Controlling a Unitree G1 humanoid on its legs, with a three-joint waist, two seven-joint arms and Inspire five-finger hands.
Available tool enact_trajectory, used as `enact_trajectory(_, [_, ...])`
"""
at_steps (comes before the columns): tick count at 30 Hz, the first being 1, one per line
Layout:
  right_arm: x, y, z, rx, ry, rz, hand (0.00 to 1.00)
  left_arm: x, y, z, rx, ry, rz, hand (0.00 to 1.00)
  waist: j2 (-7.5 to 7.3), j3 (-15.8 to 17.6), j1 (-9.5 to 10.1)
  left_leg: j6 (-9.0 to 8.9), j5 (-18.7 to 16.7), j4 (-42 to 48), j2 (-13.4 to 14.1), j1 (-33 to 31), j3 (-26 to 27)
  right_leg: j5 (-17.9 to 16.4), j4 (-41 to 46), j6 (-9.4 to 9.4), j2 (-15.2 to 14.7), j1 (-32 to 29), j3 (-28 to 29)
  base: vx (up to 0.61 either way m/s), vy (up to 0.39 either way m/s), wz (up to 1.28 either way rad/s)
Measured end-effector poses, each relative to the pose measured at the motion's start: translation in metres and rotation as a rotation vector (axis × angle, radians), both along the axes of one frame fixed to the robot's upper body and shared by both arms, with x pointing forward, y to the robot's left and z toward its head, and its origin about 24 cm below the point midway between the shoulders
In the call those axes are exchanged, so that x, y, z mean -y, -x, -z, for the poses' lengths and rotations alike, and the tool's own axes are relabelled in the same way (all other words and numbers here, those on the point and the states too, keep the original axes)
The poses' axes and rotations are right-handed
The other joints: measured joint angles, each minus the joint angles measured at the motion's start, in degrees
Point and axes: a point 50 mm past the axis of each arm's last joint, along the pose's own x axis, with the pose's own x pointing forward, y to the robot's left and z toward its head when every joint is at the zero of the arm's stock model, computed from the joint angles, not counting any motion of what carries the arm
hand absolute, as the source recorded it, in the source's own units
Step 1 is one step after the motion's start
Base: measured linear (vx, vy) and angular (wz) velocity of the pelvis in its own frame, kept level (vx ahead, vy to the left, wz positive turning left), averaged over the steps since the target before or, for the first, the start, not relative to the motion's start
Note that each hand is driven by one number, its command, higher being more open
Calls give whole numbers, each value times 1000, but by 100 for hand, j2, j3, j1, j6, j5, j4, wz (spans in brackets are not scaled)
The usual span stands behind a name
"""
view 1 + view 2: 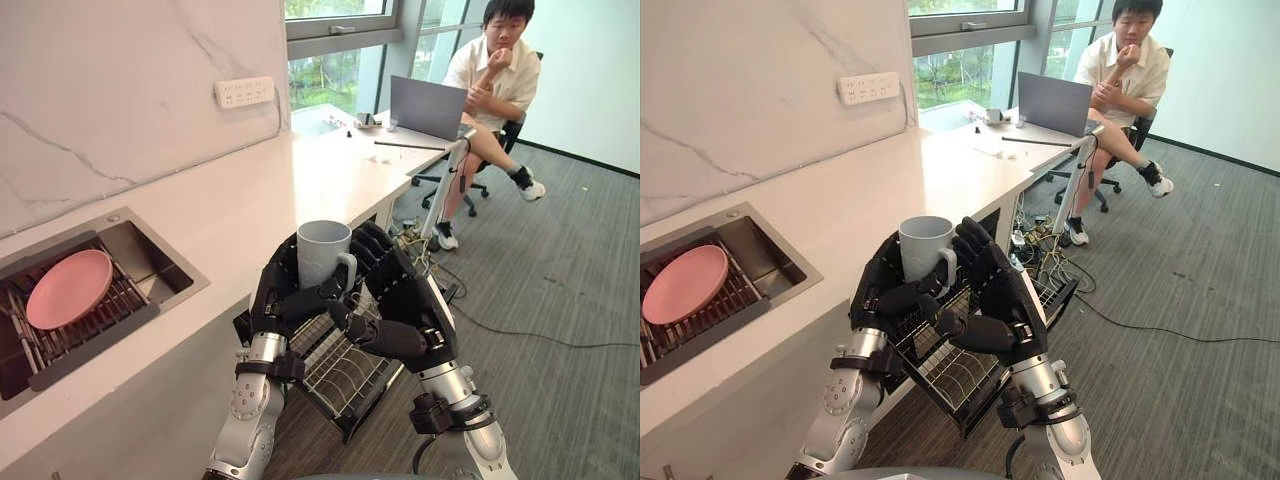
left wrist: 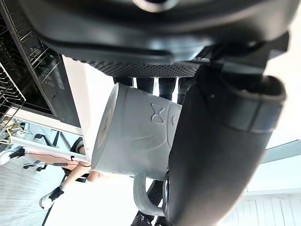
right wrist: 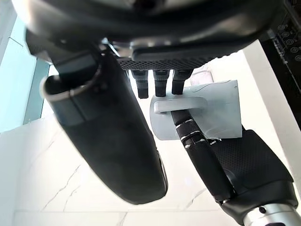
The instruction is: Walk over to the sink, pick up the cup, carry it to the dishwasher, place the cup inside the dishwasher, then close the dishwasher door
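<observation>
A grey cup (image 1: 322, 250) with a handle is held upright in my left hand, at counter-edge height above the pulled-out wire dishwasher rack (image 1: 340, 375). My left hand (image 1: 285, 298) curls round its left side, with the thumb across the front and its tip in the handle. My right hand (image 1: 400, 300) is open at the right side, by the handle. In the left wrist view the cup (image 2: 136, 141) lies against the left hand (image 2: 221, 141). The right wrist view shows the cup (image 3: 221, 113) past the right hand (image 3: 113, 132), with the left hand (image 3: 254, 160) under it.
A sink (image 1: 150, 250) set in the white counter (image 1: 250, 190) on the left holds a pink plate (image 1: 70, 288) on a rack. A person (image 1: 495, 70) sits on a chair by a laptop (image 1: 430, 105) at the counter's far end. Cables (image 1: 530, 335) trail over the grey floor.
</observation>
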Motion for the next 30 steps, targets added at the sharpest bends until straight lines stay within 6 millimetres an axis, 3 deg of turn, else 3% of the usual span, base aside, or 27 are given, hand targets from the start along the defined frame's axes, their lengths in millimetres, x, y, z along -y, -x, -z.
enact_trajectory(5, [1,-1,-1,-35,-6,56,90,5,2,3,-17,-3,22,30,11,-14,-3,0,0,0,3,1,-3,107,-173,-3,5,90,8,0,0,0])
enact_trajectory(14, [4,-11,-5,-78,-30,187,90,33,15,6,-20,-39,176,30,10,-45,22,1,1,3,-7,-16,-52,160,-323,9,-13,172,-46,-3,-4,1])
enact_trajectory(29, [4,-19,6,-220,38,267,90,43,19,6,-1,-157,229,30,-8,-78,31,2,2,2,-24,-62,-197,204,-462,4,-42,279,-200,-3,-10,5])
enact_trajectory(30, [4,-20,9,-236,45,266,30,44,19,6,1,-172,225,30,-10,-81,30,2,2,1,-24,-65,-203,204,-464,4,-43,279,-206,-13,-11,3])
